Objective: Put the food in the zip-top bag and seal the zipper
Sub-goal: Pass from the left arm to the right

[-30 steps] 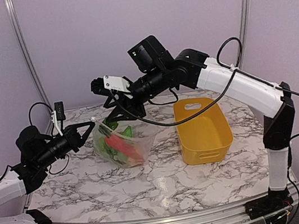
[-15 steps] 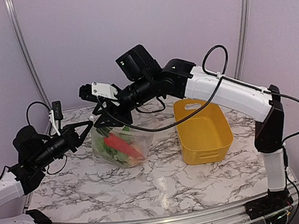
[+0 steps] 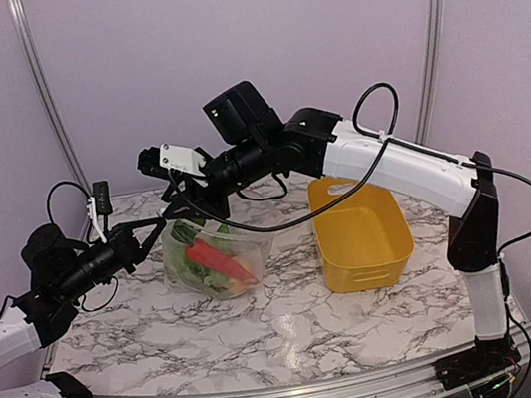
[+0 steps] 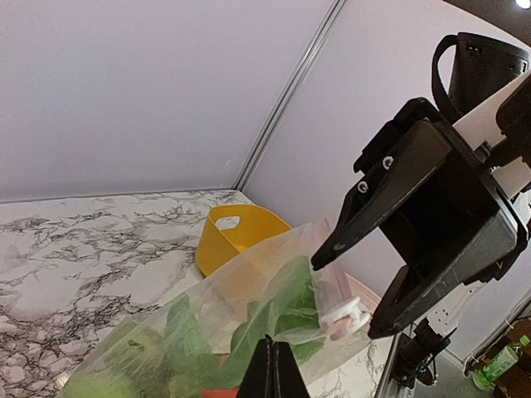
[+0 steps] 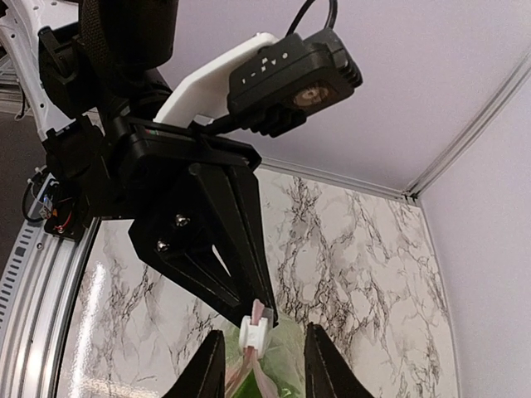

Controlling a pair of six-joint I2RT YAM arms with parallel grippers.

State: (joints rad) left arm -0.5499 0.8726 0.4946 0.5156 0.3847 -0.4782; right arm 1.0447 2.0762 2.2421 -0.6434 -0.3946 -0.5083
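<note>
The clear zip-top bag (image 3: 217,263) stands on the marble table with the food inside: a red carrot (image 3: 216,258) and green leafy pieces (image 4: 282,307). My left gripper (image 3: 152,229) is shut on the bag's upper edge, which shows plainly in the left wrist view (image 4: 274,344). The zipper's white slider (image 5: 255,333) sits at the mouth's end beside the left fingertips. My right gripper (image 5: 261,365) straddles that slider with its jaws apart, a gap showing on both sides. In the left wrist view the right gripper (image 4: 342,297) frames the slider (image 4: 344,317).
A yellow basket (image 3: 359,230) stands right of the bag, under the right forearm. The right arm stretches across the table from the right side. The metal table rail (image 3: 307,394) runs along the near edge.
The right arm swung left to the bag's left end and its jaws narrowed around the white slider. The left gripper kept its hold on the bag edge.
</note>
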